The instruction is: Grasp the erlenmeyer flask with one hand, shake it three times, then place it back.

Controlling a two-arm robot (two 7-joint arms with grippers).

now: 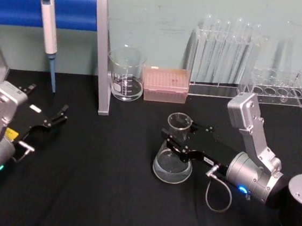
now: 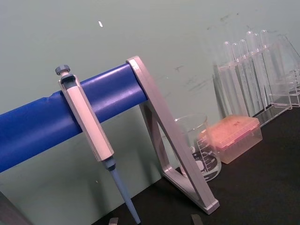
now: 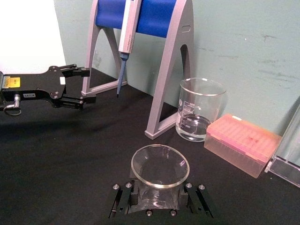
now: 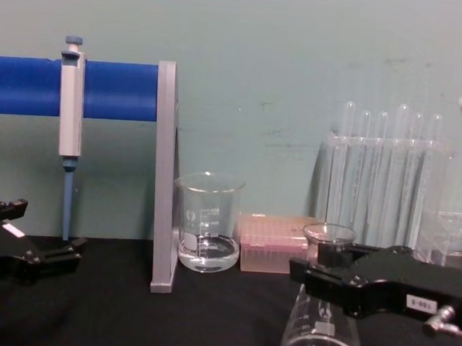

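Note:
The erlenmeyer flask (image 1: 171,166) is clear glass and stands upright on the black table, right of centre. Its round rim (image 3: 160,165) faces the right wrist camera, and its neck (image 4: 328,238) rises at the lower right of the chest view. My right gripper (image 1: 177,130) reaches in from the right, one black finger on each side of the neck (image 3: 160,201), shut on it. My left gripper (image 1: 47,102) hovers at the far left, open and holding nothing, also seen across the table (image 3: 89,85) from the right wrist.
A glass beaker (image 1: 127,75) and a pink tip box (image 1: 166,85) stand behind the flask. Test tube racks (image 1: 224,56) line the back right. A pipette (image 1: 48,32) hangs on the blue-barred grey stand (image 1: 102,54) at the back left.

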